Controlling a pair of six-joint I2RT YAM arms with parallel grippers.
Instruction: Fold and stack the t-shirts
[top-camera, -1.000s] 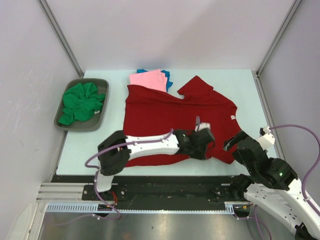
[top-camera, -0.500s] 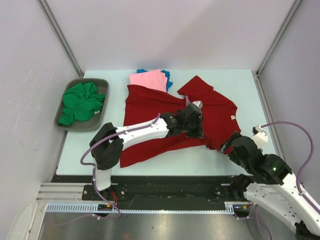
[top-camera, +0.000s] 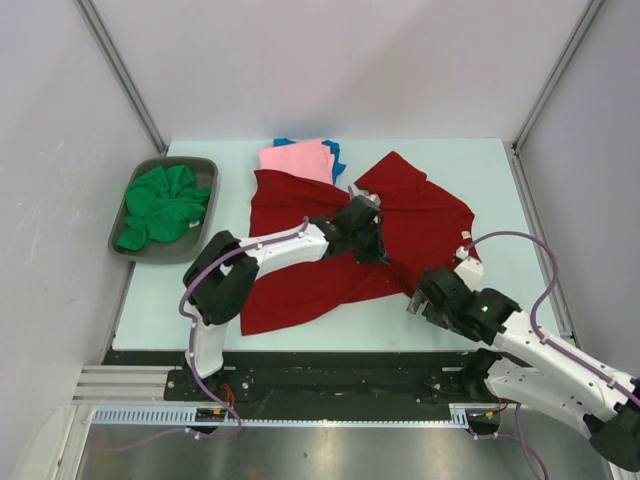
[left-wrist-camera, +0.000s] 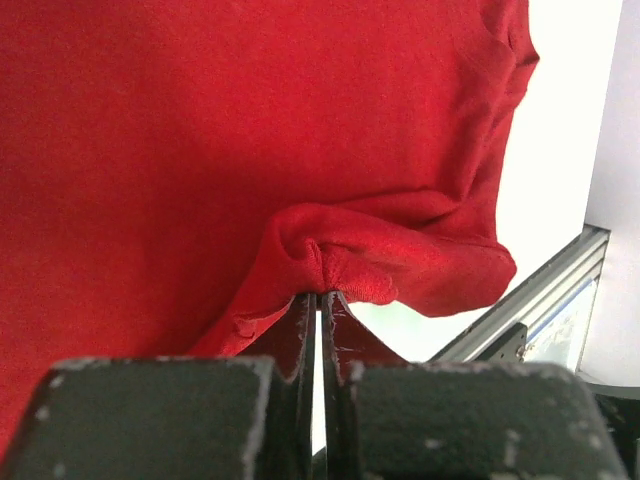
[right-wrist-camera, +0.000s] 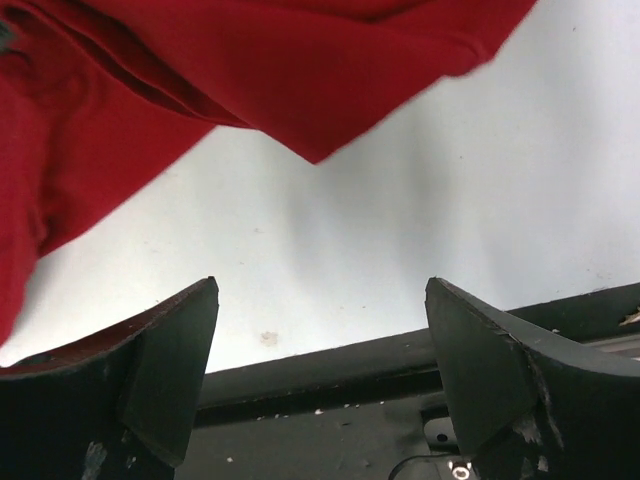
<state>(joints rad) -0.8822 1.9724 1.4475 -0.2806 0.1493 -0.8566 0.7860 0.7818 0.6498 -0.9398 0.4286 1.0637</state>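
Moved: left fingers (left-wrist-camera: 300, 335) are dragging the near side further toward the back | grip: clamped on dark red t-shirt (top-camera: 300, 225), lying on bench (top-camera: 490, 170) (partly doubled over) | right fingers (right-wrist-camera: 170, 370): standing apart, empty | tip: keeping edges aligned, releasing low

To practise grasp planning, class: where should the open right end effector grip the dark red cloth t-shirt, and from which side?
Probably its pointed near corner, approached from the near edge of the table. That corner of the dark red cloth t-shirt juts onto bare table straight ahead of the right end effector, clear of the fold pinched by the left end effector.
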